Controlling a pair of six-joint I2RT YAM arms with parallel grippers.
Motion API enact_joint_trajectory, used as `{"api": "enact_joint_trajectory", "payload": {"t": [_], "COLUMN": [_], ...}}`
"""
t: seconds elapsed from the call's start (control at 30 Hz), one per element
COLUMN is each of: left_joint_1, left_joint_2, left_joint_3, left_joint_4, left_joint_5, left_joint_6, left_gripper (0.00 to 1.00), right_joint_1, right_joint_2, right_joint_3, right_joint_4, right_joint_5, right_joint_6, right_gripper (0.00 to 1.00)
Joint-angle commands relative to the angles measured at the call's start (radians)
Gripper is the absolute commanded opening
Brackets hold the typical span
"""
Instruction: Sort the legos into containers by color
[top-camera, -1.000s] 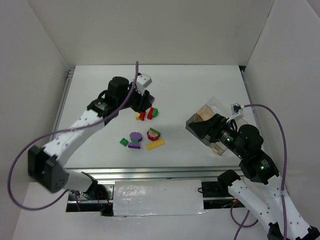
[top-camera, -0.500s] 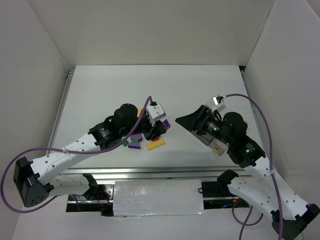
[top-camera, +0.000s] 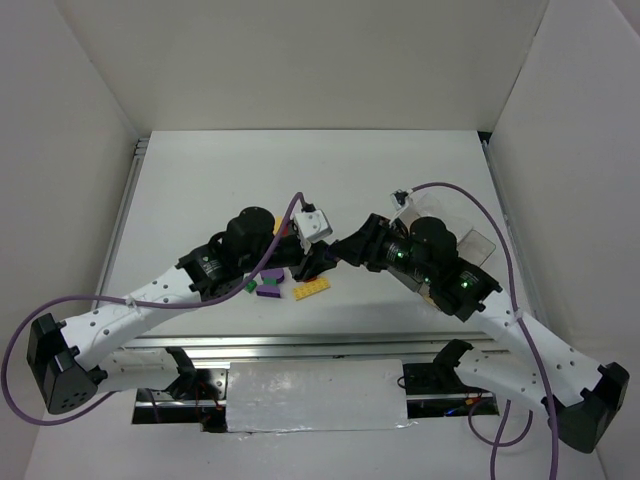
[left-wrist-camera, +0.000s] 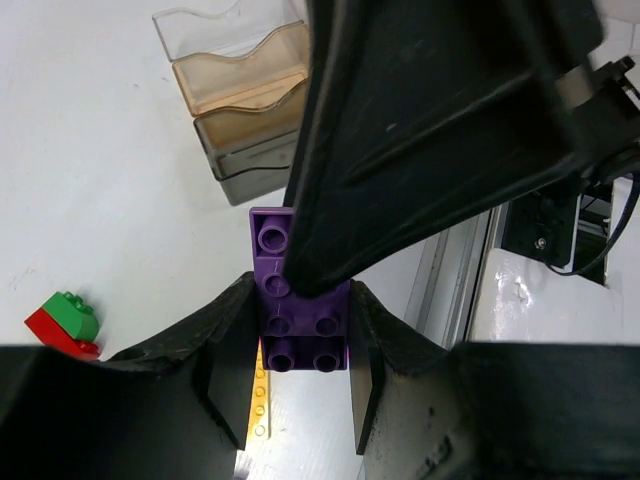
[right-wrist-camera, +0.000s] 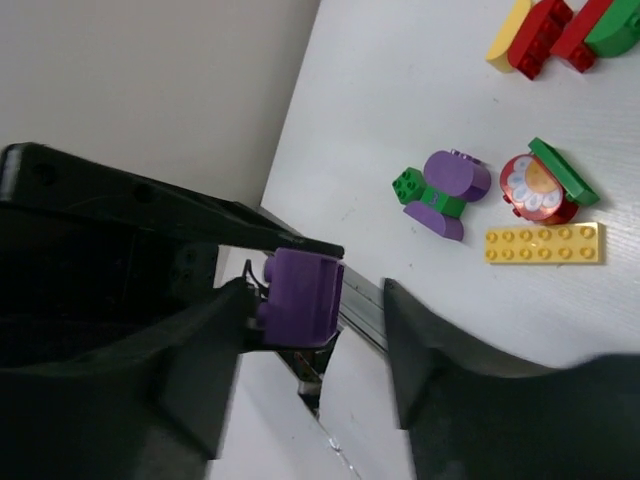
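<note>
My left fingers (left-wrist-camera: 222, 345) are clamped on the two long sides of a purple brick (left-wrist-camera: 300, 300). They hold it above the near part of the worktop (top-camera: 400, 170), with its studs towards the left wrist camera. My right fingers (right-wrist-camera: 190, 375) stand apart, one on each side of the same brick. One lies close against it and the other shows a plain gap, so there is no grip from that side. In the left wrist view, one right finger crosses over the brick's upper studs.

Beneath the meeting point, loose on the worktop:
- a flat yellow plate (right-wrist-camera: 543, 243);
- just beside it, a round red piece (right-wrist-camera: 530, 190) with a flower face, with a green brick (right-wrist-camera: 562, 172) resting against it;
- a round purple piece (right-wrist-camera: 455, 178) touching a small green brick (right-wrist-camera: 408, 183).

Farther off lies a cluster (right-wrist-camera: 545, 35) of red, yellow and green bricks. The organizer box (left-wrist-camera: 240, 110), clear and smoky-tinted, stands well apart on my right side. I cannot tell what it contains.
</note>
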Motion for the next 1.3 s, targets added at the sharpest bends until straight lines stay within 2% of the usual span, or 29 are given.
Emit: {"api": "enact_joint_trajectory", "payload": {"t": [0.0,0.03,0.07,0.13,0.17,0.2,0.23,0.27,0.3,0.37,0.43,0.47,0.53,0.57,0.6,0.63,0.7,0.8,0.97,1.17,1.23,1.27], "left_joint_1": [-0.009,-0.009,-0.009,-0.009,-0.009,-0.009,-0.009,-0.009,-0.009,-0.009,-0.009,-0.009,-0.007,-0.007,0.003,0.008,0.02,0.025,0.034,0.035,0.034,0.032], "left_joint_2": [-0.03,-0.031,-0.034,-0.039,-0.039,-0.04,-0.04,-0.042,-0.042,-0.042,-0.04,-0.037,-0.037,-0.039,-0.04,-0.042,-0.05,-0.065,-0.143,-0.194,-0.2,-0.203], "left_joint_3": [0.006,0.004,0.003,-0.003,-0.003,-0.005,-0.005,-0.005,-0.002,0.017,0.064,0.081,0.13,0.145,0.177,0.188,0.217,0.225,0.098,0.012,0.003,0.001], "left_joint_4": [0.077,0.078,0.077,0.1,0.104,0.104,0.106,0.106,0.107,0.068,-0.041,-0.087,-0.196,-0.324,-0.442,-0.443,-0.562,-0.688,-0.704,-0.687,-0.692,-0.695], "left_joint_5": [0.054,0.054,0.053,0.033,0.031,0.028,0.008,-0.016,-0.051,-0.185,-0.327,-0.498,-0.696,-0.863,-0.909,-0.93,-0.949,-0.945,-0.917,-0.898,-0.901,-0.903], "left_joint_6": [0.012,-0.023,-0.025,-0.027,-0.027,-0.025,-0.028,-0.046,-0.062,-0.109,-0.174,-0.251,-0.351,-0.457,-0.521,-0.534,-0.548,-0.557,-0.522,-0.525,-0.527,-0.527], "left_gripper": [0.0,0.0,0.0,0.05,0.07,0.16,0.28,0.44,0.99,1.0,1.0,1.0,1.0,1.0,0.99,0.99,1.0,1.0,1.0,1.0,0.99,1.0], "right_joint_1": [0.018,0.021,0.021,0.022,0.021,0.022,0.024,0.022,0.019,-0.031,-0.117,-0.234,-0.329,-0.365,-0.42,-0.442,-0.5,-0.588,-0.668,-0.689,-0.689,-0.689], "right_joint_2": [0.032,0.043,0.048,0.054,0.055,0.057,0.055,0.052,0.051,0.057,0.089,0.1,0.13,0.141,0.172,0.193,0.25,0.427,0.584,0.732,0.735,0.73], "right_joint_3": [0.012,0.007,0.006,0.001,0.0,0.001,0.004,0.009,0.013,0.035,0.047,0.053,0.055,0.065,0.091,0.092,0.15,0.228,0.288,0.354,0.348,0.345], "right_joint_4": [0.083,0.095,0.103,0.11,0.116,0.116,0.112,0.098,0.081,-0.006,-0.069,-0.11,-0.138,-0.15,-0.166,-0.166,-0.196,-0.22,-0.175,-0.193,-0.178,-0.171], "right_joint_5": [0.015,0.009,0.003,-0.011,-0.015,-0.014,0.001,0.024,0.053,0.206,0.277,0.287,0.322,0.362,0.395,0.44,0.581,0.666,0.683,0.646,0.637,0.637], "right_joint_6": [-0.026,-0.026,-0.025,-0.02,-0.02,-0.02,-0.031,-0.04,-0.054,-0.101,-0.12,-0.121,-0.115,-0.123,-0.132,-0.135,-0.146,-0.15,-0.164,-0.192,-0.203,-0.207], "right_gripper": [0.58,0.35,0.23,0.08,0.06,0.0,0.0,0.0,0.0,0.0,0.0,0.0,0.0,0.0,0.0,0.0,0.0,0.0,0.0,0.08,0.23,0.69]}}
